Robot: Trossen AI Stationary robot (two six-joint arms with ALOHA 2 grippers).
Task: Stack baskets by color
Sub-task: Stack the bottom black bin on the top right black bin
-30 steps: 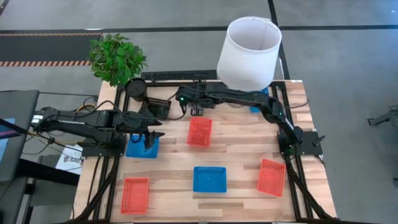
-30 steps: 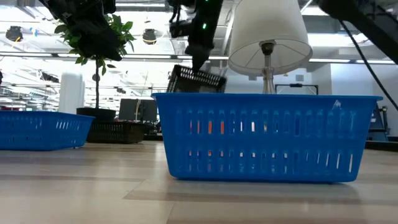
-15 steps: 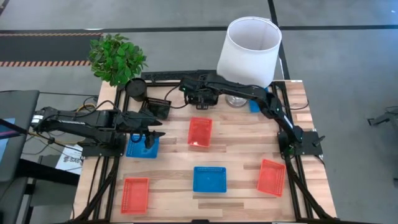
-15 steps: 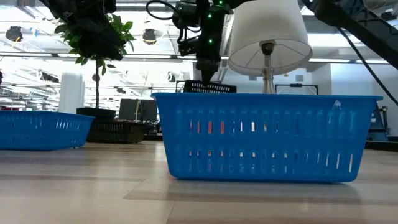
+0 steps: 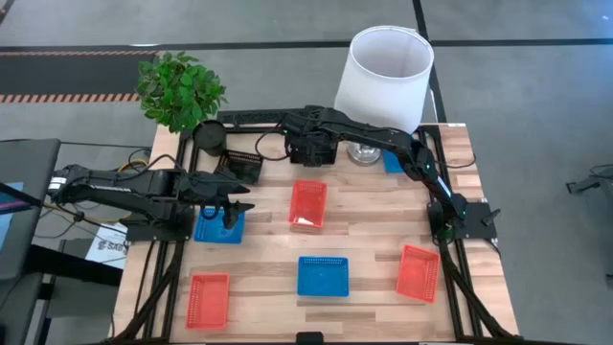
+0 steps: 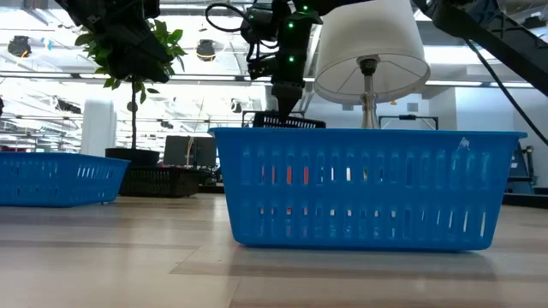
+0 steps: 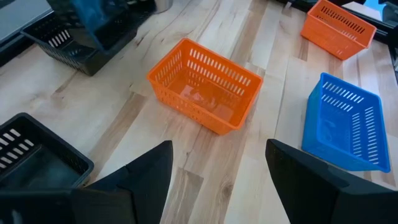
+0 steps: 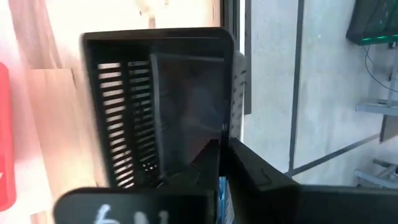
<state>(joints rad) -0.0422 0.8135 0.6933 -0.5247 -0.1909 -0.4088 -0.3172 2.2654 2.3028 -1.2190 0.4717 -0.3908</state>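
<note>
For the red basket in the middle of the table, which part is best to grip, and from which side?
Grip one long wall of the red basket from straight above, one finger inside, one outside. It sits upright and open-topped, with thin mesh walls and clear table around it.

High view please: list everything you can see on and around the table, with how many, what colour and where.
Red baskets: three, red-orange; table's middle, near-left corner, near right.
Blue baskets: two in plain sight, blue; near middle and left side. A blue piece by the lamp base may be a third.
Black baskets: two, black; far side of the table, one at the right gripper.
Lamp: one, white shade; far right.
Plant: one, green, in a black pot; far-left corner.
Table: one, light wood.
Left gripper: open, over the left blue basket.
Right gripper: at the far black basket.
</note>
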